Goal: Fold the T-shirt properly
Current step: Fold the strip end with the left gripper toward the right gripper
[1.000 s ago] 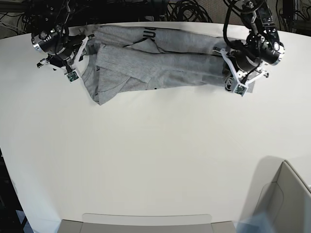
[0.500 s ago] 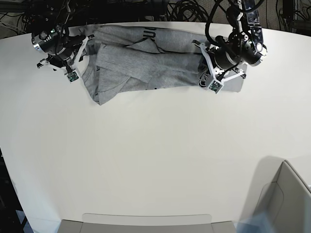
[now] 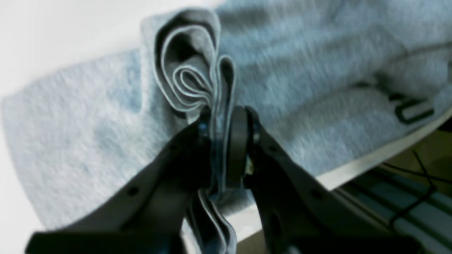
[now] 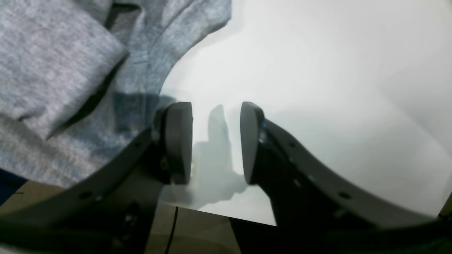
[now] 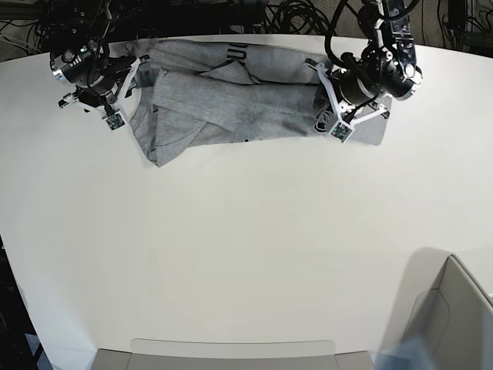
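Note:
The grey T-shirt (image 5: 231, 108) lies bunched lengthwise along the far side of the white table (image 5: 231, 247), black lettering (image 5: 235, 54) showing near its back edge. My left gripper (image 5: 327, 116) is over the shirt's right end. In the left wrist view this gripper (image 3: 220, 141) is shut on several stacked folds of the T-shirt (image 3: 300, 53), which curl above the fingers. My right gripper (image 5: 127, 89) hovers at the shirt's left end. Seen from the right wrist, the gripper (image 4: 215, 141) is open over bare table, with the T-shirt (image 4: 53, 53) just left of it and nothing between the pads.
A cardboard box (image 5: 454, 316) stands at the near right corner. A grey panel (image 5: 231, 354) lies along the near edge. Cables (image 5: 293, 15) hang behind the table's far edge (image 3: 353, 169), which runs close by the shirt.
My left gripper has travelled left over the shirt, carrying the gripped right end with it, so the shirt's right part now lies folded over. The right arm has stayed put.

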`<state>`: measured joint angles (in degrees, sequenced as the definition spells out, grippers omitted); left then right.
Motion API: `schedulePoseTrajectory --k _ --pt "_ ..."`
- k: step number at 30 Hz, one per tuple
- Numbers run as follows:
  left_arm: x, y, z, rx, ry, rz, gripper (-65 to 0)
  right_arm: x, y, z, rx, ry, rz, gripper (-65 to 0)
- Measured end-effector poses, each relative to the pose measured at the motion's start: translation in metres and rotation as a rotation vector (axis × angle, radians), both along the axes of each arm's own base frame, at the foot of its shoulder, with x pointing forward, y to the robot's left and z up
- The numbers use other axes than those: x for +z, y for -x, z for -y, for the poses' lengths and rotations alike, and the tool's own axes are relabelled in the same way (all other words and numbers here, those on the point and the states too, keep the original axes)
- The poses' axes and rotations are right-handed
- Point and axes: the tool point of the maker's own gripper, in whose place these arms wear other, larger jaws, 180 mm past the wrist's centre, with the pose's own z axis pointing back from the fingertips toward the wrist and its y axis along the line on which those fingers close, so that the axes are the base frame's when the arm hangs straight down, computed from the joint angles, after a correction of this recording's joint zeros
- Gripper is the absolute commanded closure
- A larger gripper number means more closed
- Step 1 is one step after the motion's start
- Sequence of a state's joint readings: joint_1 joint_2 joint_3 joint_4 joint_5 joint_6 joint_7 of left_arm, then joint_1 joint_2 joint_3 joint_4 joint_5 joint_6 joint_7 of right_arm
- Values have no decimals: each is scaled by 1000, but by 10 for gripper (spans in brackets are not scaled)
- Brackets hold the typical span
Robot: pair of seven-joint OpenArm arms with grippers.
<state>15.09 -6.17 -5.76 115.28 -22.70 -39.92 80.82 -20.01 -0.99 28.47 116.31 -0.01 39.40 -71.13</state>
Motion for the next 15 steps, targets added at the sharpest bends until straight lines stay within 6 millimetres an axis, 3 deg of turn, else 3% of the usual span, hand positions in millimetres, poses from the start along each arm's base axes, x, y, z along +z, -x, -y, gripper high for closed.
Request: schedulePoseTrajectory --k 6,11,15 --pt "1 -1 8 8 26 3 -18 0 0 0 1 0 0 -229" --pt "2 2 40 -84 61 0 -18 0 0 0 1 -1 0 -229" --pt "3 1 44 -55 84 -5 -26 0 0 -1 3 0 -1 -229"
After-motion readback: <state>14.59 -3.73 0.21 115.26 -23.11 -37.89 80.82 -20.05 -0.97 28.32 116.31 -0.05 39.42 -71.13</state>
